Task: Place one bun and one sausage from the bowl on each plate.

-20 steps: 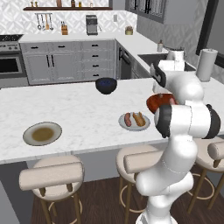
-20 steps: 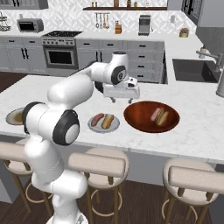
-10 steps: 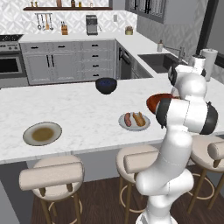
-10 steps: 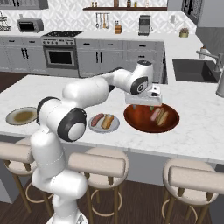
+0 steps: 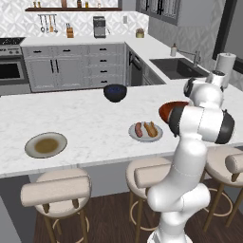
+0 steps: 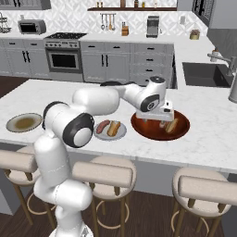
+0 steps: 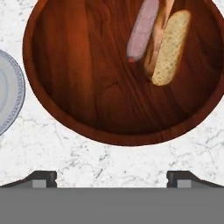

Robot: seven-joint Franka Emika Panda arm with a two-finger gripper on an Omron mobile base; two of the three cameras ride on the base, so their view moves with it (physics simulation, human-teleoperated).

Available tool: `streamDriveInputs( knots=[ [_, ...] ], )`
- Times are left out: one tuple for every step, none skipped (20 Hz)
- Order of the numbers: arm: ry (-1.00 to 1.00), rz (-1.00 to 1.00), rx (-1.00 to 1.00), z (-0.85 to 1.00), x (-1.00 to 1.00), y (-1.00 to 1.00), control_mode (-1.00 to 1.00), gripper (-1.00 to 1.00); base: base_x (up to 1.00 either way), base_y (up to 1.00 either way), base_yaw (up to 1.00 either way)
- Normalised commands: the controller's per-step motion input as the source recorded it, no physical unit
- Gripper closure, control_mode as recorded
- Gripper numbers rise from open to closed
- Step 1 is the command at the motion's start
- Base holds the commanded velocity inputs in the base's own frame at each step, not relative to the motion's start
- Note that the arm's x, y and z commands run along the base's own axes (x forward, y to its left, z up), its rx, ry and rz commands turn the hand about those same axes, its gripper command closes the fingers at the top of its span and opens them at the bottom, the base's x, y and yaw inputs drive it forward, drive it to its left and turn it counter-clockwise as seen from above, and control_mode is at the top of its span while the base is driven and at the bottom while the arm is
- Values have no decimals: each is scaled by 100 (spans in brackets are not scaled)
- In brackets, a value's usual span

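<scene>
White marble carries the scene, and over this table (image 6: 203, 139) the arm has swung further toward the sink side than a second ago: then the tool (image 6: 163, 114) hung near the light plate, half a second ago it reached the rim of the bowl (image 6: 143, 130), and now it hangs directly above that bowl. Its fingers stand wide apart and hold nothing.

From the hand view the bowl (image 7: 78, 78) lies below the tool, with one sausage (image 7: 142, 29) and one bun (image 7: 171, 47) lying side by side toward its far side, touching or nearly so. A sliver of the light grey plate (image 7: 9, 98) shows just beside the bowl's rim.

That plate (image 5: 145, 136) already bears a sausage (image 5: 138, 129) and a bun (image 5: 151, 128), next to each other. The brown-centred plate (image 5: 46, 144) sits well apart along the table, nothing on it. A small dark bowl (image 5: 115, 92) stands farther back near the table's far edge.

In the left base view the arm's own white links cover most of the wooden bowl (image 5: 166, 108). Stools (image 6: 102, 173) line the near side of the table, none of them between tool and bowl.
</scene>
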Motion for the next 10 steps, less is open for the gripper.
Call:
streamDriveInputs(
  knots=[
    [20, 0, 0, 24, 61, -18, -100, -100, 0, 0, 0],
    [19, 0, 0, 4, 64, -24, -100, -100, 0, 0, 0],
    [9, 0, 0, 0, 71, -26, -100, -100, 0, 0, 0],
    [4, -1, 0, -11, 64, -31, -100, -100, 0, 0, 0],
    [0, -1, 0, -15, 48, -30, -100, -100, 0, 0, 0],
    [0, -1, 0, -8, 40, -22, -100, -100, 0, 0, 0],
    [0, 0, 0, -12, 47, -24, -100, -100, 0, 0, 0],
    [-1, 0, 0, -25, 52, -21, -100, -100, 0, 0, 0],
    [-1, 0, 0, -21, 50, -23, -100, -100, 0, 0, 0],
    [-4, 0, 0, -12, 31, -36, -100, -100, 0, 0, 0]
  ],
)
